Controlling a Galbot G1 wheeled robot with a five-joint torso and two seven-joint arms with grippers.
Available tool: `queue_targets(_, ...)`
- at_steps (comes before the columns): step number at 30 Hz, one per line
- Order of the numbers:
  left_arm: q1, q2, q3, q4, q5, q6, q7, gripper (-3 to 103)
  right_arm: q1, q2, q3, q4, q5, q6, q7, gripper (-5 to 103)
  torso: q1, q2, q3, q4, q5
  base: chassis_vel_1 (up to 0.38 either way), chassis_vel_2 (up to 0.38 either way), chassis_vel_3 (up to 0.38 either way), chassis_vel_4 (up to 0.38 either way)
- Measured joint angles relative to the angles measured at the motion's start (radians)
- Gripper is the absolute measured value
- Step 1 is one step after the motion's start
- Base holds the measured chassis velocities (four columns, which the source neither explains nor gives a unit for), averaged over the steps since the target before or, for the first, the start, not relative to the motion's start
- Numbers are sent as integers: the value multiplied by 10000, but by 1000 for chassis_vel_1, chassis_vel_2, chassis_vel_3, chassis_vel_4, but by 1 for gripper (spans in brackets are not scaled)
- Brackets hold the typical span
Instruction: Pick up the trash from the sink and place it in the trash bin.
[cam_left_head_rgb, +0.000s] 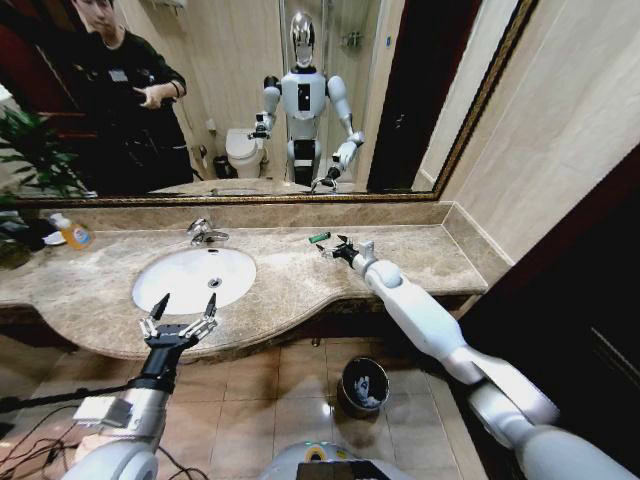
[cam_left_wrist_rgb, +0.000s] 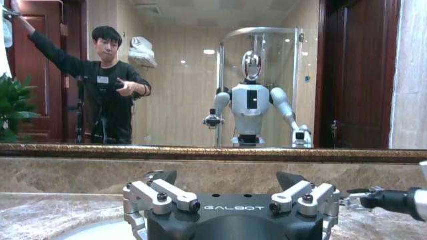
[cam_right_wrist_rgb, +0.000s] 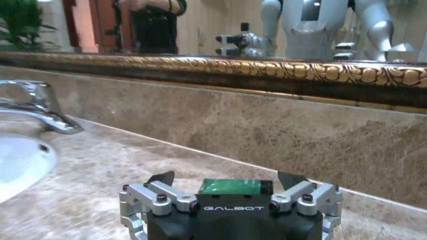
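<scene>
The right claw (cam_left_head_rgb: 335, 246), released, is at the green stick (cam_left_head_rgb: 319, 238) on the bench (cam_left_head_rgb: 420, 255), frame centre; the left claw (cam_left_head_rgb: 186, 304), released, hangs at the sink (cam_left_head_rgb: 180, 285) lower left.

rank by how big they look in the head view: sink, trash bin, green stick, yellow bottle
1. sink
2. trash bin, though it sits lower on the floor, so its look is less sure
3. yellow bottle
4. green stick, just ahead of the open right gripper
</scene>
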Motion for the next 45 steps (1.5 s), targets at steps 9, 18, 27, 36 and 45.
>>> queue_targets(9, 0, 0, 0, 0, 0, 0, -1, 100, 1314, 629, -53, -2312, -961, 299, -1684, 100, 1, -1, 0, 1, 0, 0, 0, 0, 0)
queue_targets(18, 0, 0, 0, 0, 0, 0, 0, 100, 1804, 265, 369, -3205, -2021, -291, -3057, 100, -1, 0, 0, -8, 1, 0, 0, 0, 0)
queue_targets(27, 0, 0, 0, 0, 0, 0, -1, 100, 2108, 844, 413, -3802, -1523, -394, -3046, 100, 1, 0, 0, 2, -1, 0, 0, 0, 0)
queue_targets(36, 0, 0, 0, 0, 0, 0, -1, 100, 1969, 1387, 592, -3818, -1048, -356, -2632, 100, 0, 1, 0, -1, -2, 0, 0, 0, 0)
queue_targets(45, 0, 0, 0, 0, 0, 0, 0, 100, 1994, 2008, 744, -4078, -351, -473, -1463, 100, 0, 1, -1, 0, -2, 0, 0, 0, 0)
